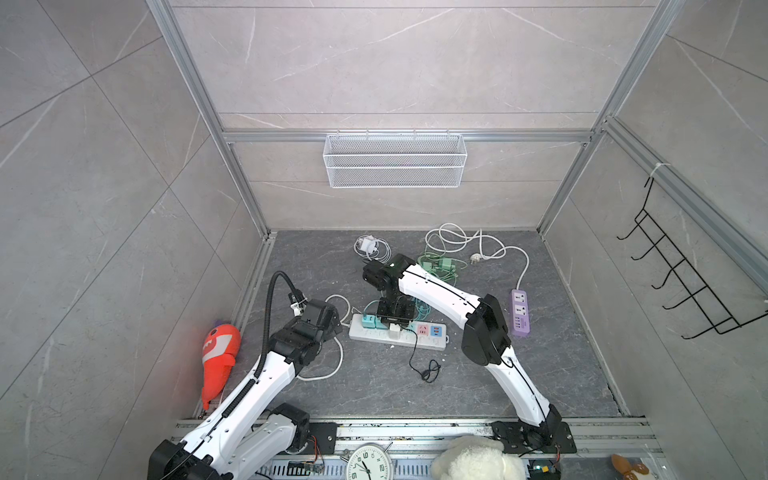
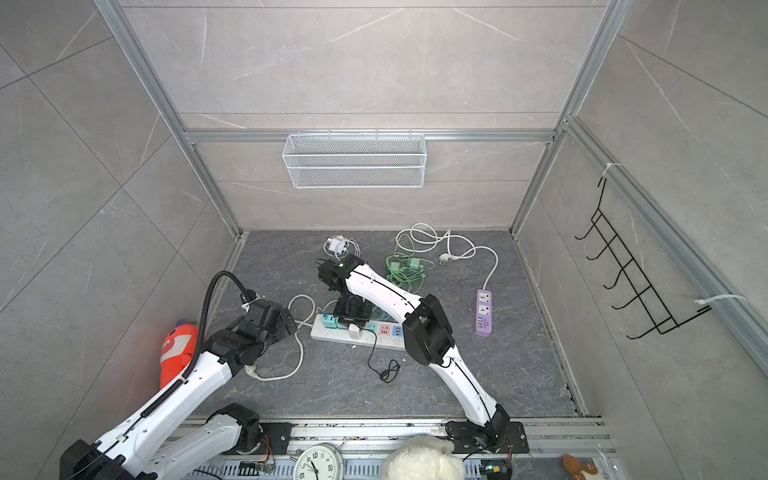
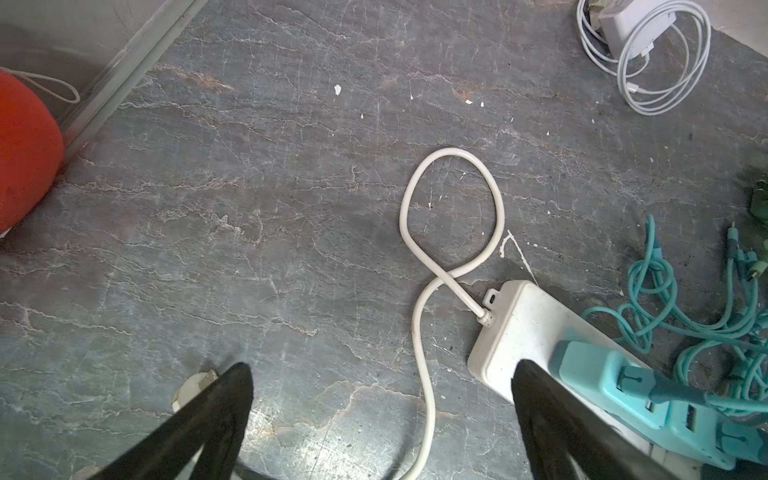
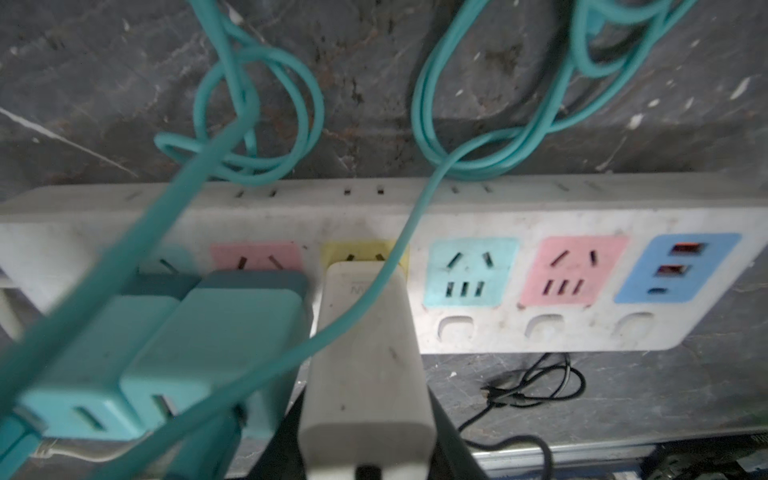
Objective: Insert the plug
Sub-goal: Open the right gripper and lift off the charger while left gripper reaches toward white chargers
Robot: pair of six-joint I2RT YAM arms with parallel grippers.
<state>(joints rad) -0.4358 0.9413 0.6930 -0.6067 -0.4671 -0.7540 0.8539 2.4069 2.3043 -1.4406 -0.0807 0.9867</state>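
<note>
The right wrist view shows the white plug [image 4: 365,353] seated in the yellow socket [image 4: 332,251] of the power strip [image 4: 540,208]. The right gripper [image 4: 365,419] jaws flank it, contact unclear; the left gripper [image 3: 382,363] jaws stand wide, empty.

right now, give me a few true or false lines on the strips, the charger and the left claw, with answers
1. The white charger stands in the yellow socket of the white strip. True.
2. The left claw is shut. False: it is wide open, holding nothing.
3. The pink socket beside the USB panel is free. True.
4. The purple strip touches the white strip. False: it lies apart, off to the right.
</note>
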